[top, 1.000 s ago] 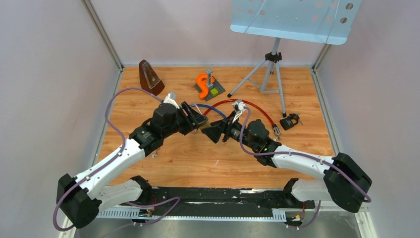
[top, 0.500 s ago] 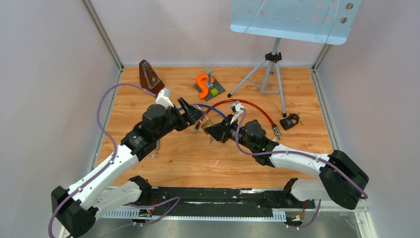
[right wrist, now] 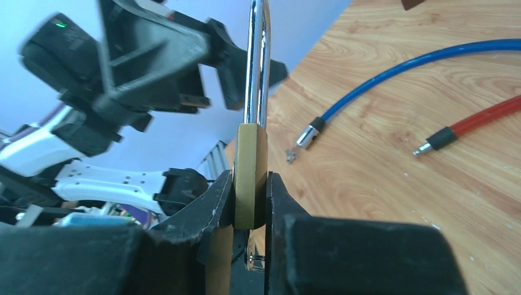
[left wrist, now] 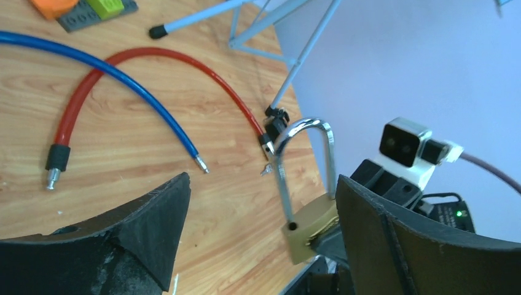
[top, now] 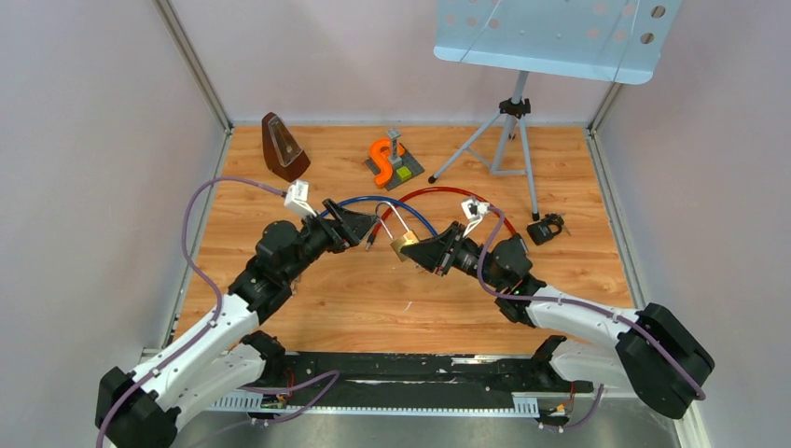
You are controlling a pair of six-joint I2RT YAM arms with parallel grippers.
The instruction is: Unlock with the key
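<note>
Brass padlock [right wrist: 250,175] clamped edge-on between the right gripper [right wrist: 249,203] fingers.
Smooth chrome shackle [right wrist: 258,61] arches upward; left gripper [left wrist: 263,209] spread wide beside the padlock; perhaps a key [right wrist: 252,257] beneath.

A metronome [top: 283,147], orange S-piece [top: 380,161], music stand [top: 550,33], blue cable [top: 368,197] and red cable [top: 448,189] share the wooden table [top: 578,187].

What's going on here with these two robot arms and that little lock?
The right gripper is clamped on the brass body of a padlock and holds it up off the wooden table, with the steel shackle sticking out towards the other arm. The left gripper hangs wide open just beside it, holding nothing. A blue cable and a red cable lie loose on the table behind them.
</note>
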